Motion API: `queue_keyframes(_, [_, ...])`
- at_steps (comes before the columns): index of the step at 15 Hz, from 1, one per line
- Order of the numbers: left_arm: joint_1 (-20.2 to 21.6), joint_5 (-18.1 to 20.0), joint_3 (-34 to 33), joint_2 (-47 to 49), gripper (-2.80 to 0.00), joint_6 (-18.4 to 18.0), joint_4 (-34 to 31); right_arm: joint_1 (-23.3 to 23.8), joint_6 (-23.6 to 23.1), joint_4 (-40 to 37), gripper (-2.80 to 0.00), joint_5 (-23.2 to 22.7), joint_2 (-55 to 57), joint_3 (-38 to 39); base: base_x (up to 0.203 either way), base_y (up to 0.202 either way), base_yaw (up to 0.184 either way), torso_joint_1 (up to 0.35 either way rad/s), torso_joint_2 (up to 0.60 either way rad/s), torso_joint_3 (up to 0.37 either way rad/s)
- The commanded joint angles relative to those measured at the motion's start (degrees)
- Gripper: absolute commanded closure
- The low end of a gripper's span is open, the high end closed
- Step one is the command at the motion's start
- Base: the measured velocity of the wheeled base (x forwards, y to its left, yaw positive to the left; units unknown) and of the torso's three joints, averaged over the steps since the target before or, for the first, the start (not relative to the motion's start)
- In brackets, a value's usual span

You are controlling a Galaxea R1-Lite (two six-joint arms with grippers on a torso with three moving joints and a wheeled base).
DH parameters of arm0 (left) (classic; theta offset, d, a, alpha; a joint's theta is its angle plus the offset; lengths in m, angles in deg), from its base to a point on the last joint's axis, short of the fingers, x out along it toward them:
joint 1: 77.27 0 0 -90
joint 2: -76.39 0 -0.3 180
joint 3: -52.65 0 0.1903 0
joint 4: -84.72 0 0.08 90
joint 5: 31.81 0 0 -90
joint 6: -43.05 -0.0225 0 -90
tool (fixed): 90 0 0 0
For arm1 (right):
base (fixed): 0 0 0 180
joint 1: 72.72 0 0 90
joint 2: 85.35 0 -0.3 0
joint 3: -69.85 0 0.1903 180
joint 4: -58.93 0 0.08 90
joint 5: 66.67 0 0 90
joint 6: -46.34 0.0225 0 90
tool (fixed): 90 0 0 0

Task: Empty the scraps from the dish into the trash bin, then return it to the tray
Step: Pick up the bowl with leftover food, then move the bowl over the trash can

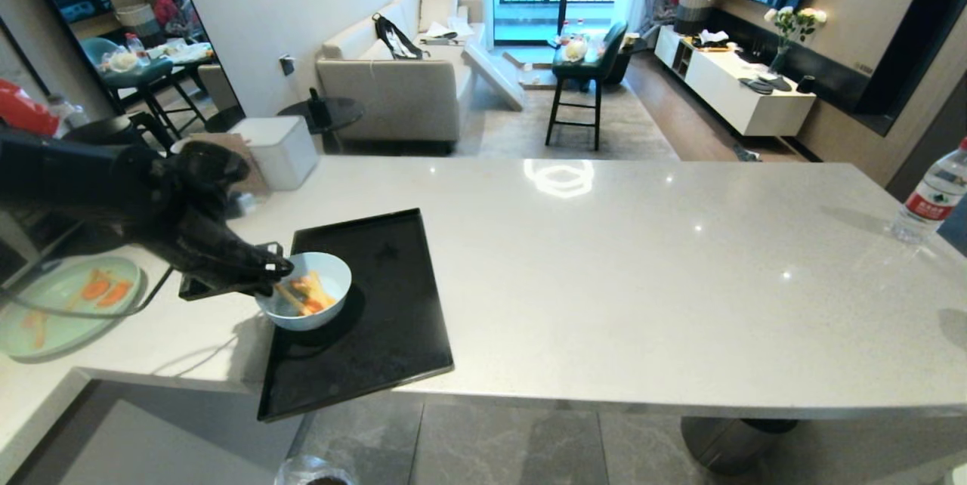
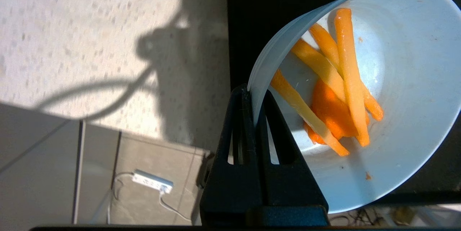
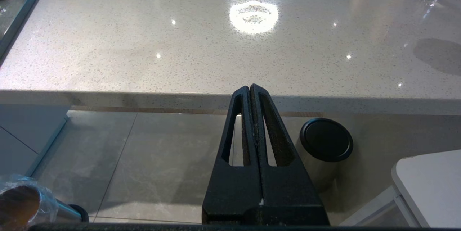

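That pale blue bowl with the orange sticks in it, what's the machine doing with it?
The robot's left end effector is clamped shut on the rim of the small round pale blue bowl, holding it tilted over the flat black rectangular tray on the speckled white counter. The thin yellow and orange food sticks are in the bowl, not yet dumped. The small steel trash bin lined with clear plastic stands on the floor below the counter. The right end effector hangs shut and idle off the counter's near edge.

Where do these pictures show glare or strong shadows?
Head view: a ring-shaped lamp glare on the counter. Left wrist view: hard sunlight casts the arm's shadow across the counter beside the bowl. Right wrist view: the same bright glare on the counter.
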Motion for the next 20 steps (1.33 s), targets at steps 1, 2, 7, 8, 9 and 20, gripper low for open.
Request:
queue_keyframes(1, [0.7,0.0,-0.8,-4.7,0.0,2.2,-1.8,0.0,0.0,0.0,0.0,0.0,0.0,0.0,0.0,0.0,0.0,0.0,0.0,0.0])
queue_keyframes(2, [1.7,0.1,-2.2,-6.9,0.0,2.5,-2.3,0.0,0.0,0.0,0.0,0.0,0.0,0.0,0.0,0.0,0.0,0.0,0.0,0.0])
queue_keyframes(7, [8.4,0.4,-13.5,-20.9,0.0,-0.7,-2.8,0.0,0.0,0.0,0.0,0.0,0.0,0.0,0.0,0.0,0.0,0.0,0.0,0.0])
queue_keyframes(8, [10.6,0.5,-16.6,-24.2,0.0,-2.2,-2.8,0.0,0.0,0.0,0.0,0.0,0.0,0.0,0.0,0.0,0.0,0.0,0.0,0.0])
queue_keyframes(9, [12.9,0.6,-19.9,-27.6,0.0,-3.9,-2.8,0.0,0.0,0.0,0.0,0.0,0.0,0.0,0.0,0.0,0.0,0.0,0.0,0.0])
queue_keyframes(20, [29.2,8.4,-32.9,-48.6,0.0,-12.1,-15.0,0.0,0.0,0.0,0.0,0.0,0.0,0.0,0.0,0.0,0.0,0.0,0.0,0.0])
